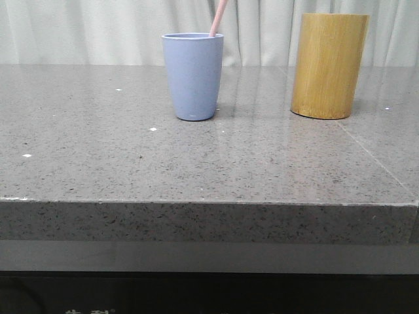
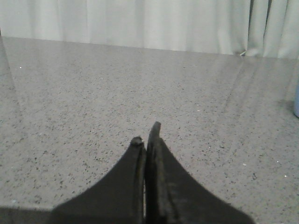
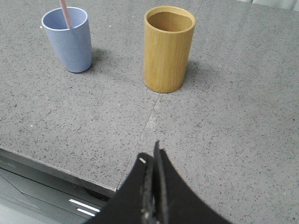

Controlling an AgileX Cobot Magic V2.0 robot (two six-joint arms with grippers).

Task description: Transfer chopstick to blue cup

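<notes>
The transfer looks finished: the pale pink chopstick [image 1: 218, 17] stands inside the blue cup [image 1: 193, 76] at upper centre of the front view, leaning on the rim and running out past the top edge. The tan bamboo holder [image 1: 328, 65] stands well apart at upper right, nothing showing above its rim. Nothing seems left but to keep both arms clear of the cup. The left gripper [image 2: 146, 135] has its fingers pressed together, holding nothing, above bare stone countertop [image 1: 98, 157]; the right gripper [image 3: 153, 154] is likewise closed and empty, near the counter edge
</notes>
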